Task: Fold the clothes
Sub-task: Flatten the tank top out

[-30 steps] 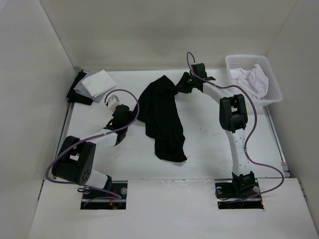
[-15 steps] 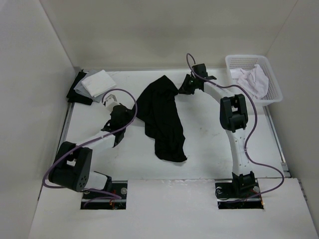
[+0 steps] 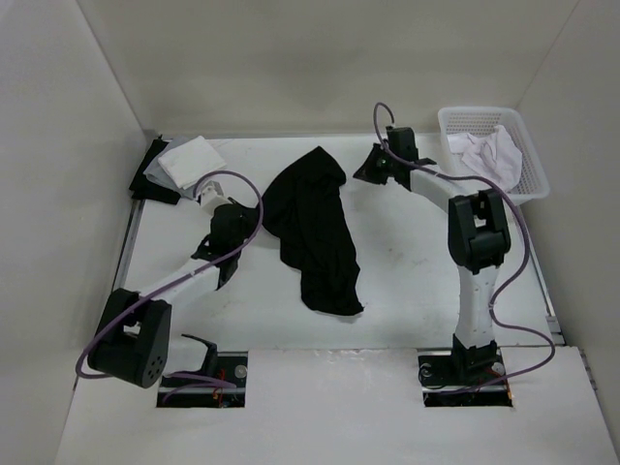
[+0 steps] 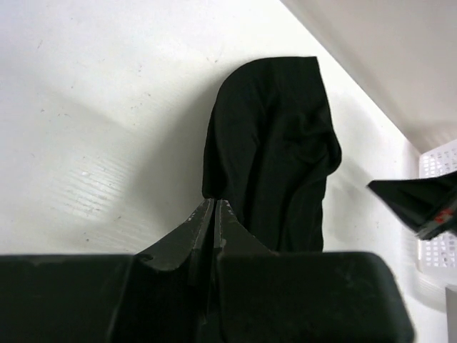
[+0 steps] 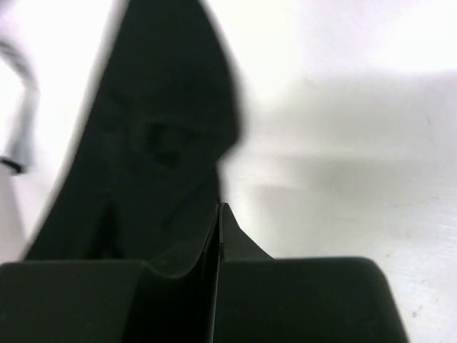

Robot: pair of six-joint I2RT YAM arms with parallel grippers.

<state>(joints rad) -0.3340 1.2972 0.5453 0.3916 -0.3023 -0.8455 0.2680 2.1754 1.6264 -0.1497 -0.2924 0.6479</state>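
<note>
Right gripper (image 3: pixel 360 172) has just been snapped shut and eased back toward the basket (image 3: pixel 475 118), seemingly with no cloth caught. The shirt (image 3: pixel 315 232) is left crumpled, well left of the basket. Left gripper (image 4: pixel 214 207) is kept pinched together at its left edge. A regrasp is probably needed.

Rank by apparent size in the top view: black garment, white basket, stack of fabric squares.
1. black garment, clearly the largest.
2. white basket.
3. stack of fabric squares, only somewhat smaller than the basket. The basket's raised rim sits nearer the camera, so that gap is unsure.
</note>
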